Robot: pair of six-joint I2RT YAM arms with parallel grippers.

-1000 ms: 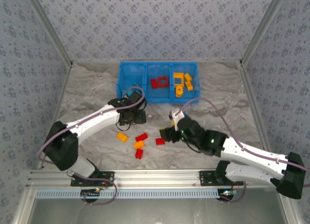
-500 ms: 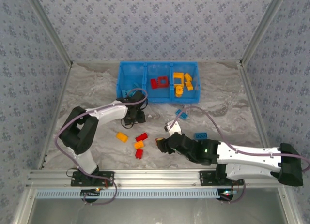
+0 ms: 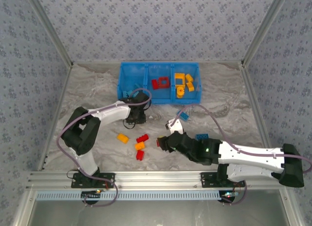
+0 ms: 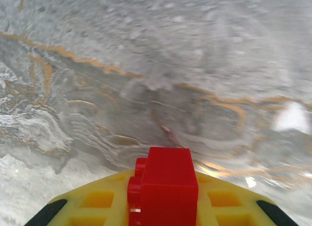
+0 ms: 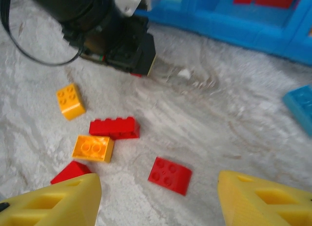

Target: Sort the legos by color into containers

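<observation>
**Fig. Sorting table, read left to right from the blue bin (image 3: 120, 84).**

You are looking down on a bin split into three compartments. The left one is showing a light blue piece (image 3: 128, 93) at its near wall. The middle one is holding red pieces (image 3: 160, 83), and the right one is holding yellow-orange pieces (image 3: 183, 83).

**(a)** Your left gripper (image 3: 135, 119) is sitting just in front of the bin's left compartment. Its jaws are clamping a red brick (image 4: 168, 187) between the yellow fingers (image 4: 97, 201), over bare marbled table (image 4: 146, 65).

**(b)** Four loose bricks are lying in front of the bin's left and middle compartments, well apart from its wall. They are a yellow brick (image 3: 123, 137), a long red brick (image 3: 142, 137), an orange brick (image 3: 140, 146) and a small red brick (image 3: 140, 154).

**(c)** Your right gripper (image 3: 164, 142) is hanging in front of the bin's middle compartment, about as far out from the bin as the loose bricks. Its jaws are standing wide apart and gripping nothing. In the right wrist view, a flat red brick (image 5: 169, 175) is lying on the table between the two fingers.

**(d)** A light blue brick (image 3: 184, 115) is lying near the front of the bin's right compartment. A blue studded brick (image 3: 202, 136) is lying farther out from the bin on that same side.
</observation>
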